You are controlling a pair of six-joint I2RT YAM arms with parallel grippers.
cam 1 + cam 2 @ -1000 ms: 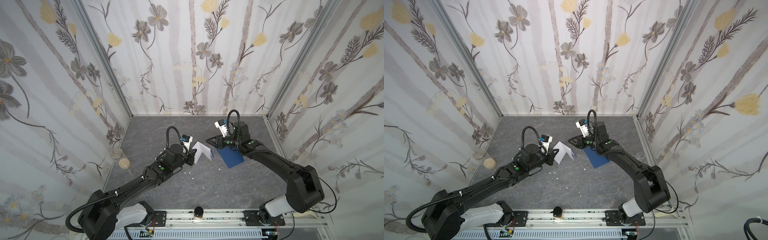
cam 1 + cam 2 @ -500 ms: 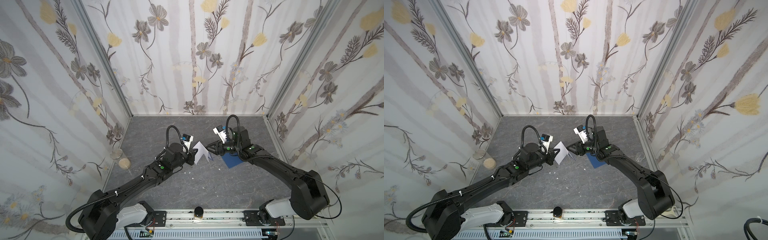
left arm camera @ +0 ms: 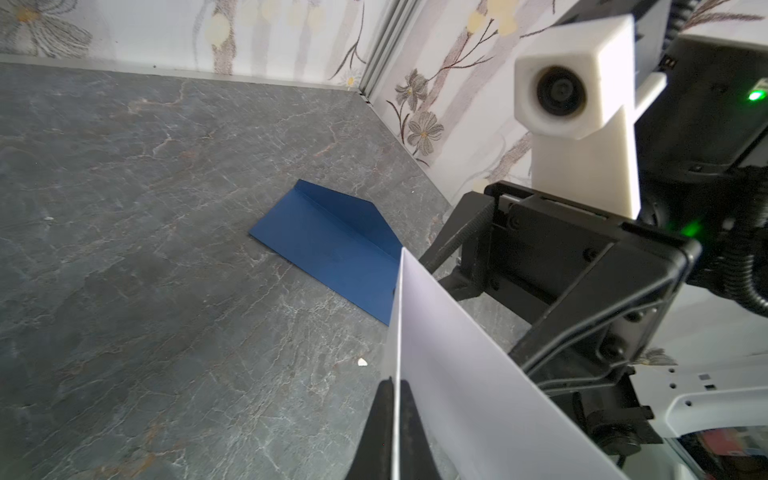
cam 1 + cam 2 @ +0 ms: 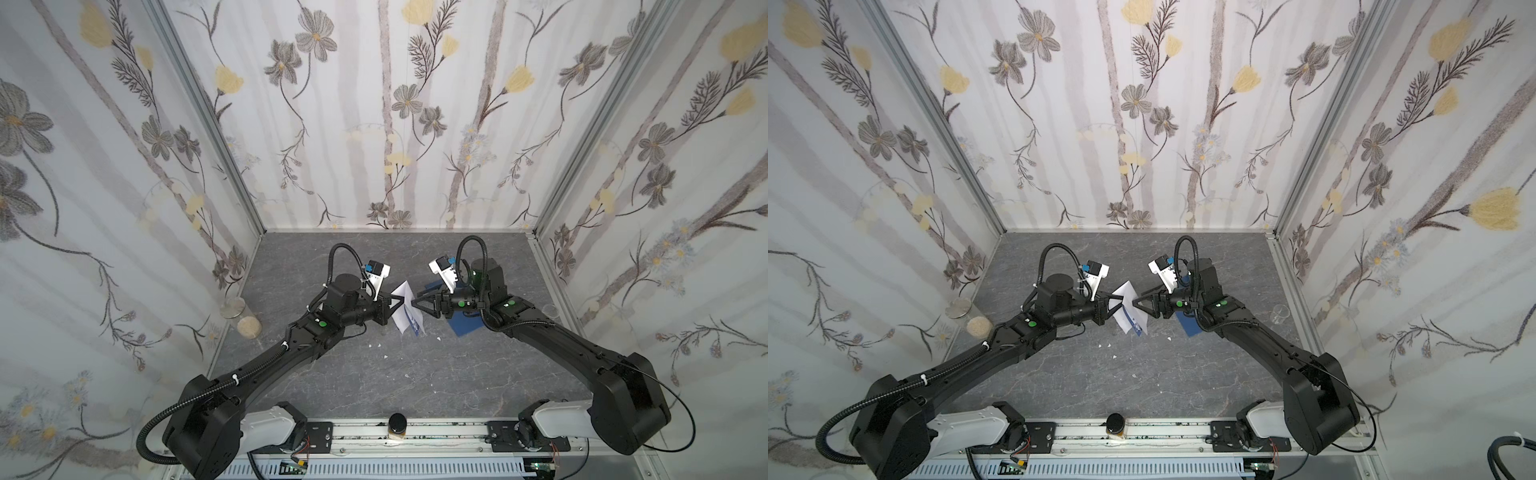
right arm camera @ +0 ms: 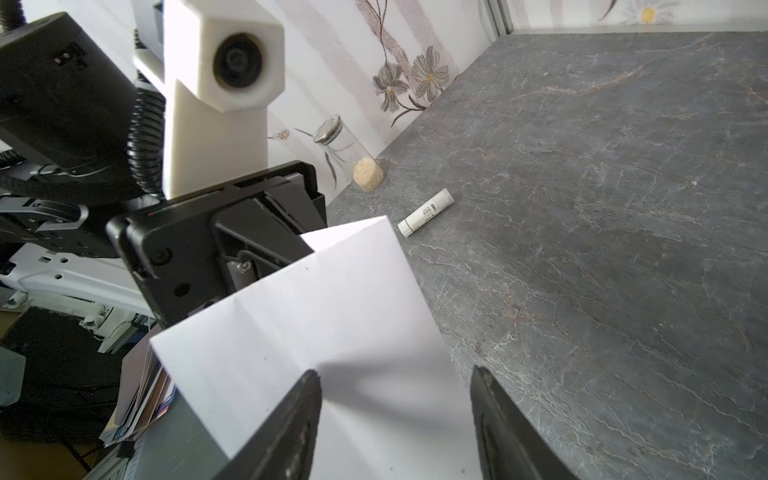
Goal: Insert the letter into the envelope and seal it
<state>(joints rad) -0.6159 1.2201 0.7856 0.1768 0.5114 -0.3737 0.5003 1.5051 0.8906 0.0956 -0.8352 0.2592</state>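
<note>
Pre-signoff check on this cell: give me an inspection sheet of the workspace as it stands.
Surface: dark grey marbled tabletop, few white scraps on it.
Job's things: folded letter held up off the table; dark blue envelope flat on it, flap open, partly under the right arm.
Clutter: white glue stick lying down; glass jar with tan grains at the left wall; clear beaker at the right wall; dark-lidded jar on the front rail.
Grippers: left gripper shut on the letter; right gripper open at the letter's other side, contact unclear.
Cables: black corrugated conduit looped over each wrist; no snag seen.
Surroundings: floral-papered walls on three sides.
</note>
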